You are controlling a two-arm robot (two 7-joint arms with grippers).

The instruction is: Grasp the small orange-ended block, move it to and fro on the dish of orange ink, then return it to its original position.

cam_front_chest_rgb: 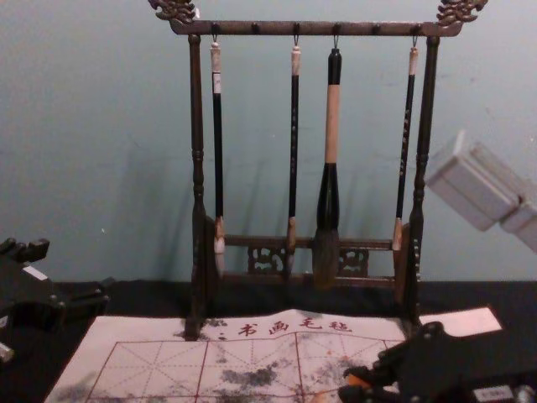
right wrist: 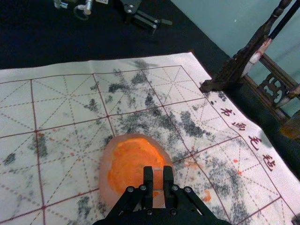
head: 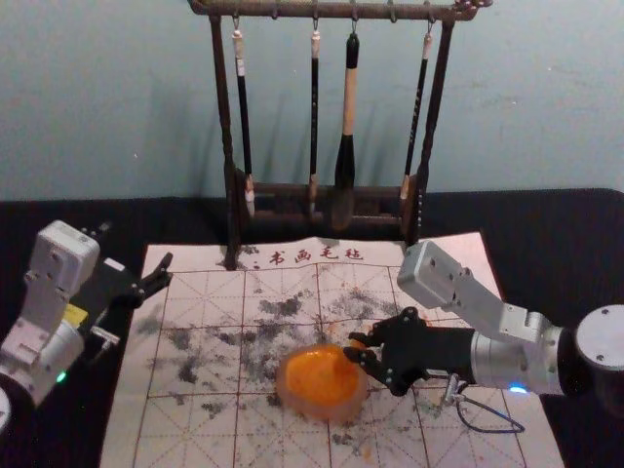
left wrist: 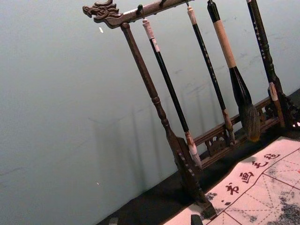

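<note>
Grab's done: my right gripper (head: 355,346) is clamped on the block (right wrist: 158,179), over the right side of the ink dish (head: 322,413), middle of the mat (head: 195,429). Can't tell if it's touching ink or how much to-and-fro is done. Return's left. Left gripper (head: 136,246) idles, fingers apart, by the mat's left edge.

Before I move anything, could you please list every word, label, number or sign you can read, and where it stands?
"书画毛毡": on the mat.
Too small to read: characters on the brush handles; labels on the left gripper and right gripper.
</note>
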